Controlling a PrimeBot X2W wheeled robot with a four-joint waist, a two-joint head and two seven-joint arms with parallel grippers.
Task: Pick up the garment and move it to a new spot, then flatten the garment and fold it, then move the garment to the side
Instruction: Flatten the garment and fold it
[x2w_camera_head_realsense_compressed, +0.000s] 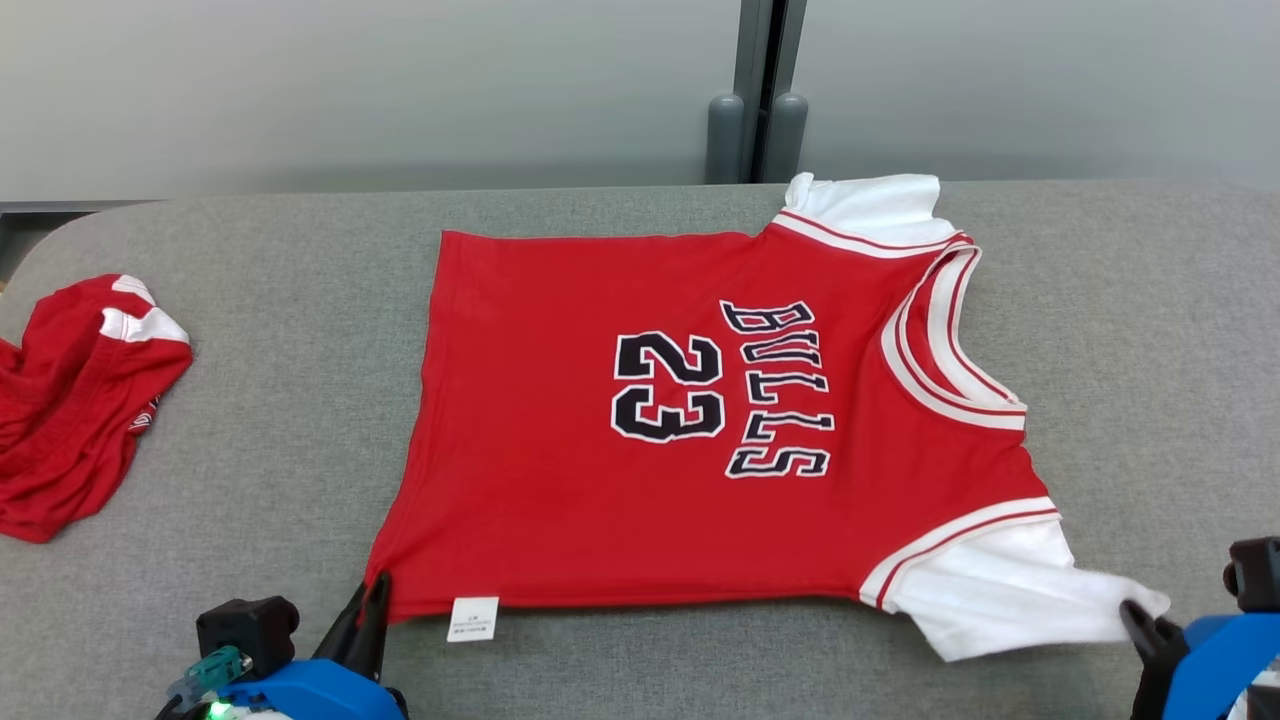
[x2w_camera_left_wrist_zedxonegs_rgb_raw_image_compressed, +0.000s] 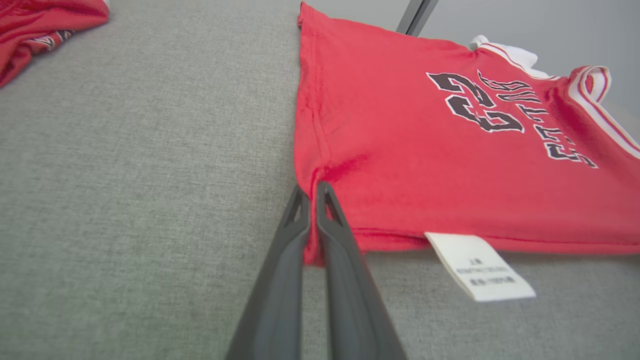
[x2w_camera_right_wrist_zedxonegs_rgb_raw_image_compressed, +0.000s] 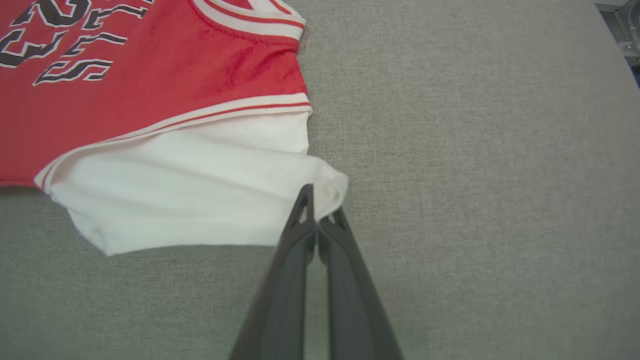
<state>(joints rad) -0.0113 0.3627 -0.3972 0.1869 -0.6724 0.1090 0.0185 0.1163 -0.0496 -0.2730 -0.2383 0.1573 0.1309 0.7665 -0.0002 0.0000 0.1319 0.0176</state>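
Two pincers sit nearest us at the bottom edge of the head view, both closed on cloth. Our left pincer (x2w_camera_head_realsense_compressed: 374, 598) has its dark fingers pressed together on the near left hem corner of the red jersey (x2w_camera_head_realsense_compressed: 560, 470). In the left wrist view a sliver of red fabric shows between them. Our right pincer (x2w_camera_head_realsense_compressed: 1138, 615) is clamped on the tip of the near white sleeve (x2w_camera_head_realsense_compressed: 1000, 590), which bunches slightly where the fingers pinch it. Just right of the left pincer, a white care label (x2w_camera_head_realsense_compressed: 472, 618) sticks out from under the near hem onto the grey table (x2w_camera_head_realsense_compressed: 250, 300).

Beyond that, the jersey lies spread flat across the middle of the table, print side up. Its hem is toward our left and its neckline toward our right, with a black "23" and "BULLS" reading sideways. The neck has white and red striped trim. Well apart at the left, a second red garment (x2w_camera_head_realsense_compressed: 70, 410) lies crumpled. Farther back, the other white sleeve (x2w_camera_head_realsense_compressed: 870, 205) lies near the table's far edge. Behind the table stand pale wall panels (x2w_camera_head_realsense_compressed: 350, 90) with a dark post (x2w_camera_head_realsense_compressed: 760, 100) between them.
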